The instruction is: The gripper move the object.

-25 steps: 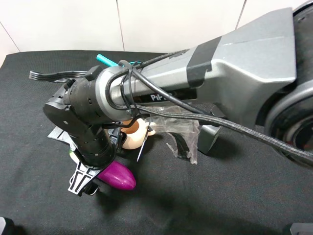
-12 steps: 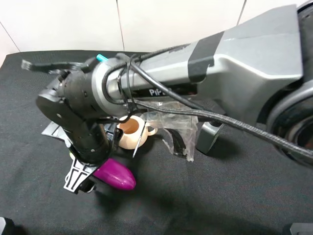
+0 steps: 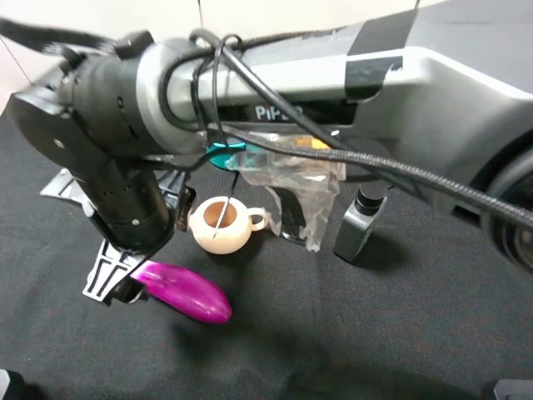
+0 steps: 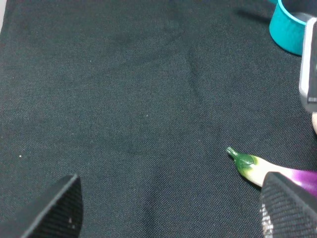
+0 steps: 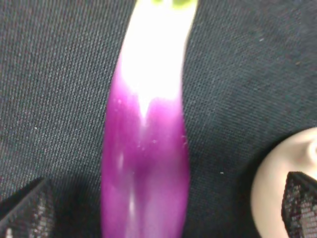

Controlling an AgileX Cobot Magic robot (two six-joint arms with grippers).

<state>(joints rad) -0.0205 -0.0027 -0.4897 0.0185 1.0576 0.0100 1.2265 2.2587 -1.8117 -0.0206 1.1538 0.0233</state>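
On the black desk (image 3: 375, 333) we see the purple eggplant (image 3: 185, 293) lying flat, at about seven o'clock in the high view. Our right gripper (image 3: 117, 279) hangs just above its stem end, and its two fingers stand wide apart, one on each side of the eggplant, holding nothing. From the right wrist view the eggplant (image 5: 146, 148) runs straight down the middle between the finger pads (image 5: 25, 210), and we see bare cloth on the left side of it. A cream teapot (image 3: 221, 225) sits near the eggplant, at about one o'clock from it. Next to the teapot, at three o'clock, lies a clear plastic bag (image 3: 304, 196), and then a small grey bottle (image 3: 360, 227). Our left gripper (image 4: 168, 208) is wide too and holds nothing, with the green stem (image 4: 240, 159) of the eggplant far below its fingers. A teal pot (image 4: 290, 30) sits farther off.
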